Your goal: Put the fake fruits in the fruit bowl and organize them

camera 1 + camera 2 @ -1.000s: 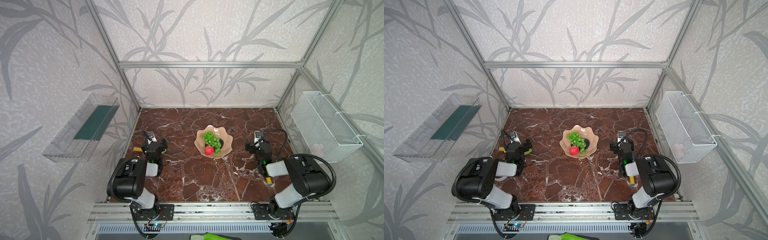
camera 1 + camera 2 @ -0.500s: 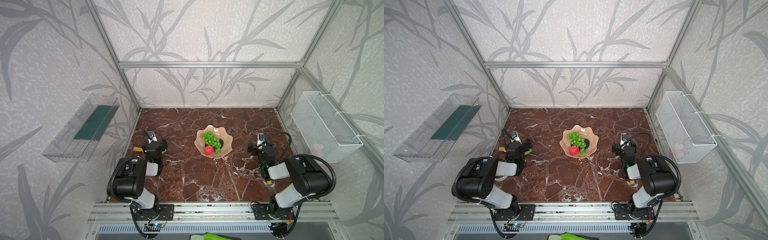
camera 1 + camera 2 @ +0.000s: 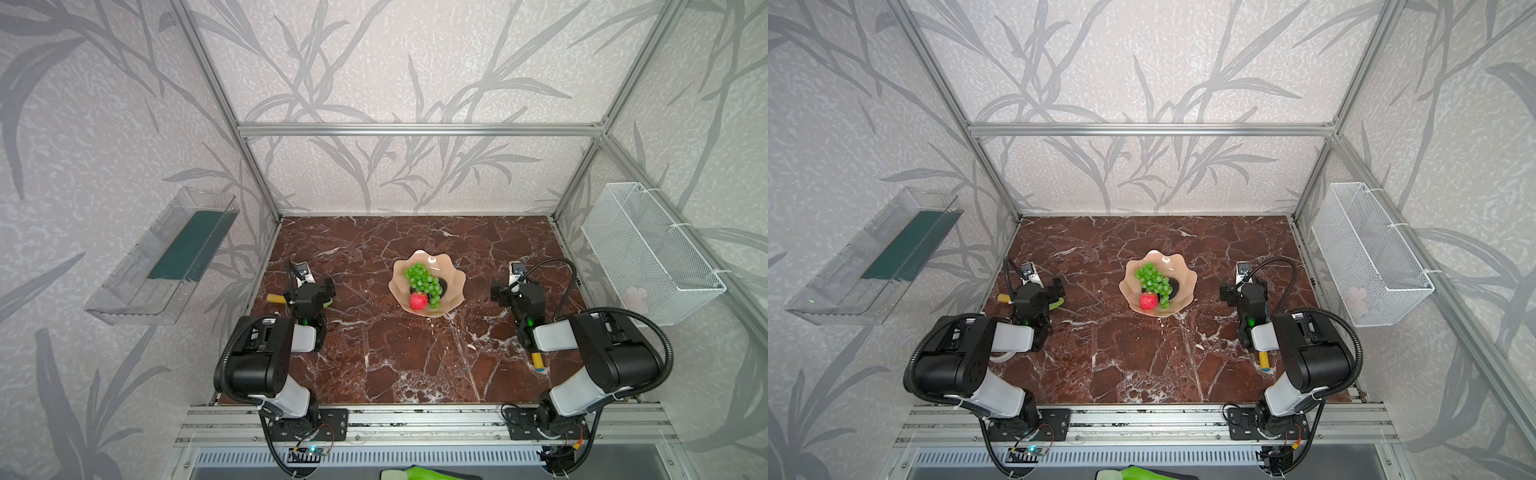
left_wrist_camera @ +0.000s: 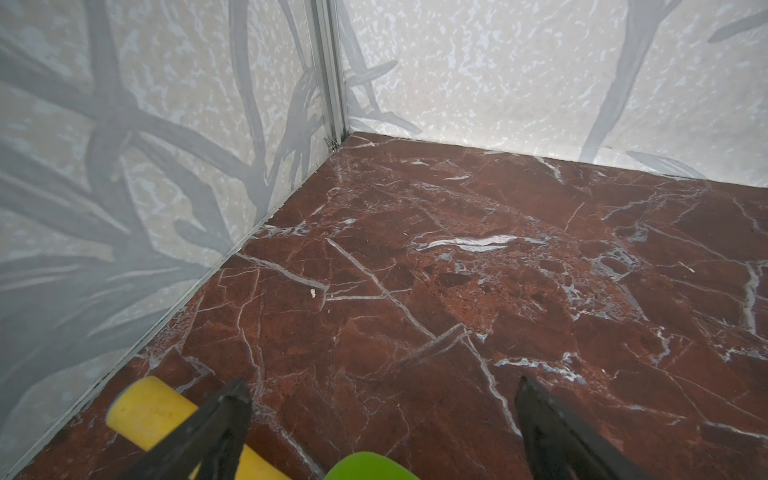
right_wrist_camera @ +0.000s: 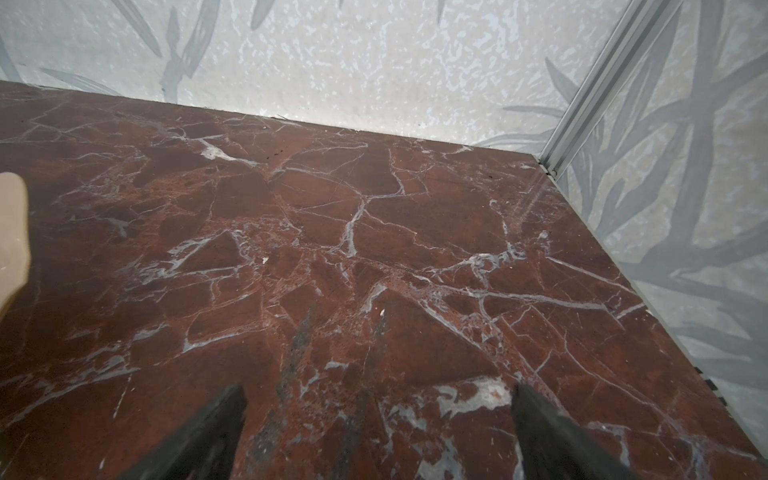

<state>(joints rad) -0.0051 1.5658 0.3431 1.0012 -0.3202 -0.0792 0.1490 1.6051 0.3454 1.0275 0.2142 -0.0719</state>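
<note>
Both top views: mounted high above front edge, far off, tilted down toward leaf-patterned grey back wall (image 3: 415, 174); share nearly whole red-brown veined marble tabletop (image 3: 374, 357). Left wrist view: low, close over tabletop, facing back-left corner. Right wrist view: low, close, facing back-right corner; catches rim of glossy peach-pink scalloped bowl (image 5: 12, 232), seen mid-table in both top views.
</note>
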